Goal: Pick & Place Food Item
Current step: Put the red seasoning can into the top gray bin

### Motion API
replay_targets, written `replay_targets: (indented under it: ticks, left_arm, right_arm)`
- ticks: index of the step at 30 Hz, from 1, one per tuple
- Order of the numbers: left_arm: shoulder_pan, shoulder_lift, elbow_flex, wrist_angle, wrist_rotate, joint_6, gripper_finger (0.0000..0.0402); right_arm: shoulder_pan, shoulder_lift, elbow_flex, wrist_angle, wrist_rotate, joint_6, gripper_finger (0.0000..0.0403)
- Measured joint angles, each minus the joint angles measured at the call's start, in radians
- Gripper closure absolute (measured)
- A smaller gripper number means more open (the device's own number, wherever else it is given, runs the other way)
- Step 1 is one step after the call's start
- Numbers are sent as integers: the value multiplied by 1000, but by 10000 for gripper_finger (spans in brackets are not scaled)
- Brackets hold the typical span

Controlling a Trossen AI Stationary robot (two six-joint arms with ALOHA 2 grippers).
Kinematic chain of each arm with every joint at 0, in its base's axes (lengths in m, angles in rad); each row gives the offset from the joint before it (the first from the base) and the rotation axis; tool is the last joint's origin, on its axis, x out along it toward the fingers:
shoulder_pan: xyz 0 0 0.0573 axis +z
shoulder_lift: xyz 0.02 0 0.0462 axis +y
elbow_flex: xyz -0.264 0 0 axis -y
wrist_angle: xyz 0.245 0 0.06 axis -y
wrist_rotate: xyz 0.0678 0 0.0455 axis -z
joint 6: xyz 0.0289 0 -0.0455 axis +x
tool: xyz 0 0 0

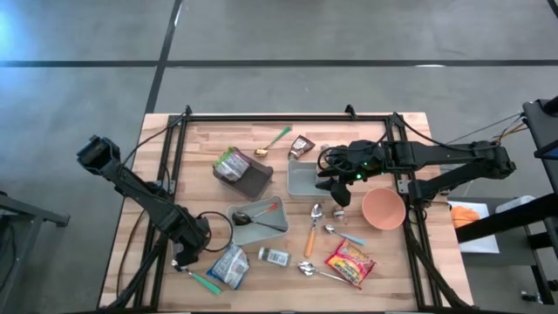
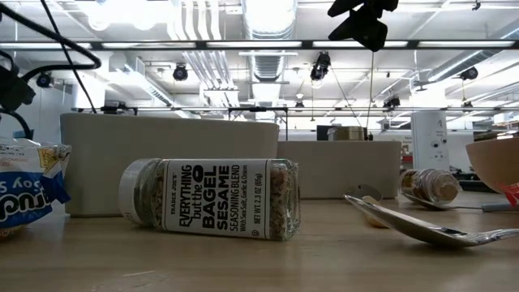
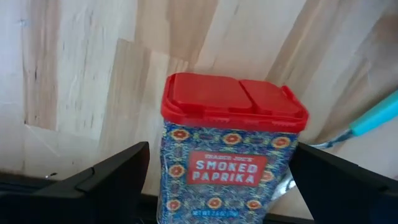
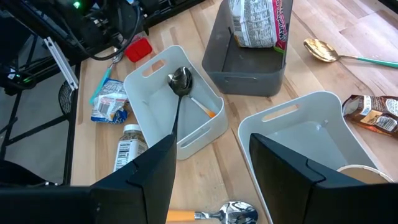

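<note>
From above, two dark arms work a cluttered wooden worktop (image 1: 218, 139). The left gripper (image 1: 185, 255) sits low at the near-left edge, next to a blue-and-white snack bag (image 1: 228, 266). The right gripper (image 1: 338, 186) hovers over the near edge of a pale bin (image 1: 301, 181), beside a peach bowl (image 1: 383, 209). Spoons and a red-and-yellow packet (image 1: 350, 263) lie strewn in front, apparently as distractors.

At table height, a bagel seasoning jar (image 2: 212, 197) lies on its side mid-worktop, with a spoon (image 2: 422, 227) to one side and the snack bag's edge cut off at the other. The arms show only as dark shapes overhead.

The left wrist camera shows the likely target: a smoked paprika tin (image 3: 231, 149) with a red lid, standing between the left gripper's released, fully spread fingers (image 3: 106, 177), which do not yet touch it. The tin's base is hidden below the frame, so its footing cannot be judged.

The right wrist camera looks past the right gripper's part-open fingers (image 4: 140, 174), which grasp nothing, toward a white tray (image 4: 205, 134) holding a spoon, a dark bin (image 4: 249, 78) with a snack packet, and the pale bin, a plausible drop point. A tan rim at the frame's edge, that of a round container, is cut off.
</note>
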Motion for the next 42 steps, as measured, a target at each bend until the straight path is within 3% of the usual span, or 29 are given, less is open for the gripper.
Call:
replay_targets:
  ticks: [13,26,42]
  left_arm:
    - [0,0,-23,69,0,-236,22]
    - [0,0,-26,68,-42,11,22]
    - [-2,0,-38,64,0,22,27]
  right_arm:
    - [0,0,0,0,0,0,203]
    - [0,0,0,0,0,0,203]
    - [0,0,0,0,0,0,203]
